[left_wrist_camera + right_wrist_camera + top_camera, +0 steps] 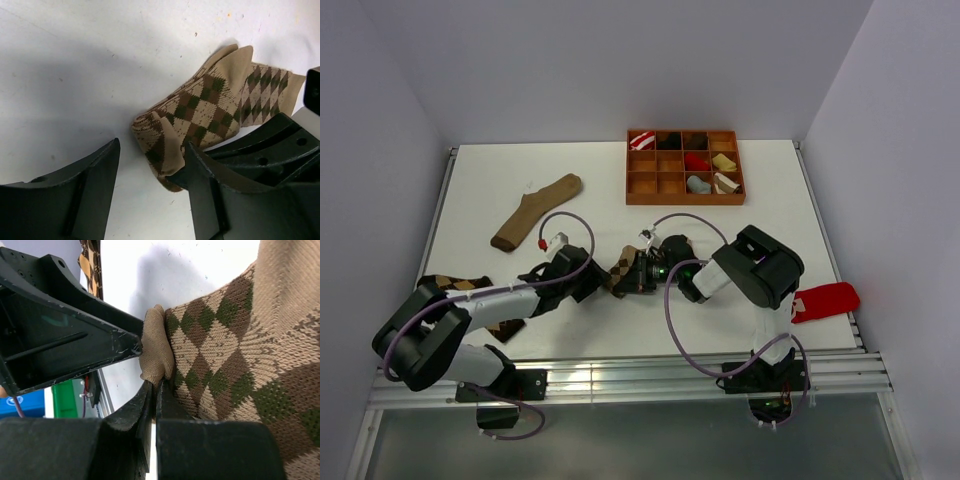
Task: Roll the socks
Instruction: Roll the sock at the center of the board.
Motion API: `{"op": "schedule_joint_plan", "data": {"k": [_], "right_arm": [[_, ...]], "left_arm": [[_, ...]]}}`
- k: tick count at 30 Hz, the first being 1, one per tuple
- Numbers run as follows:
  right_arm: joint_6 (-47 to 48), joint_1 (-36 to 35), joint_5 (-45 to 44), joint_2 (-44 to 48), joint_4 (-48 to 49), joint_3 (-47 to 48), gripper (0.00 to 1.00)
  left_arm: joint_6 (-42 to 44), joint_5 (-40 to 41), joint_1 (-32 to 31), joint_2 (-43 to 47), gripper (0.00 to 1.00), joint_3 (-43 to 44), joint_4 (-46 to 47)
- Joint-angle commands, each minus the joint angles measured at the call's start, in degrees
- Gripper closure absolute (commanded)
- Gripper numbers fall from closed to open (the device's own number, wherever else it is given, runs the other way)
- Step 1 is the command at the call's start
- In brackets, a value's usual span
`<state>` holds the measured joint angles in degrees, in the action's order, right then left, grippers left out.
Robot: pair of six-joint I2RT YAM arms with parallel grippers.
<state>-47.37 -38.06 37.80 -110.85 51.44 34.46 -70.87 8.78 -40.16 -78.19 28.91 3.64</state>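
We are holding both arms angled inward, grippers nearly meeting.
Our left gripper (152, 145) is gaping; our right gripper (155, 390) is pinching the lighter argyle sock (220, 340).

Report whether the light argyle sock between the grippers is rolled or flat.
Partly folded, not rolled: the light brown argyle sock has tan ends doubled over, its patterned middle lying flat.

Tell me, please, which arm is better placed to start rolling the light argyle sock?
Right: the right tool pinches the light argyle sock by a tan edge, while the left tool is open, gripping nothing.
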Motion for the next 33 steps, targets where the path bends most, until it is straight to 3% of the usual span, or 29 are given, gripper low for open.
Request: {"op": "schedule_joint_plan", "data": {"k": [1,8,9,12,15,16,19,22,26,28,29,33], "right_arm": [[-1.1,0.7,1.0,-2.2,-0.7,-0.5,1.00],[-1.1,0.8,1.6,-2.6,-0.6,-0.3,1.00],[-1.3,0.9,1.3,-2.5,-0.5,-0.4,1.00],[-0.2,0.9,0.7,-1.5,-1.5,-0.4,1.00],[1.4,0.8,-0.1,0.2,-3.0,-0.6,0.89],[2.0,0.8,-1.0,1.5,-3.6,-0.6,0.81],[5.4,0.2,-3.8,5.4,-7.5,-0.6,0.67],[10.2,-1.5,-7.7,10.8,-12.9,-0.6,0.58],[17.7,-6.4,-25.2,17.8,-22.3,-0.4,0.53],[21.8,-9.4,-33.2,21.0,-24.4,-0.2,0.51],[24.4,-12.7,-41.4,22.0,-25.7,-0.2,0.50],[29.3,-21.1,-56.7,23.9,-25.6,-0.3,0.48]], "left_arm": [[-1.7,-0.1,-0.3,-2.1,0.41,1.2,2.3],[-2.9,-0.4,-0.3,-6.7,0.56,1.1,3.3],[-2.9,-0.6,-0.2,-7.1,0.68,1.5,3.0],[-3.0,-0.6,-0.4,-7.9,0.87,1.8,1.8],[-2.3,-0.3,-0.4,-7.4,0.99,3.2,-1.3],[-1.6,0.5,-0.4,-7.2,1.00,4.0,-2.8],[0.3,2.6,-0.9,-6.8,1.00,7.8,-10.4],[2.4,4.6,-1.6,-8.1,1.00,13.5,-19.1],[5.5,7.1,-2.7,-11.4,1.00,20.6,-28.4],[7.1,7.6,-3.1,-13.8,1.00,24.3,-32.4],[7.8,7.5,-3.2,-14.6,1.00,26.3,-33.3],[10.3,6.1,-3.5,-17.8,1.00,29.7,-36.5]]}}
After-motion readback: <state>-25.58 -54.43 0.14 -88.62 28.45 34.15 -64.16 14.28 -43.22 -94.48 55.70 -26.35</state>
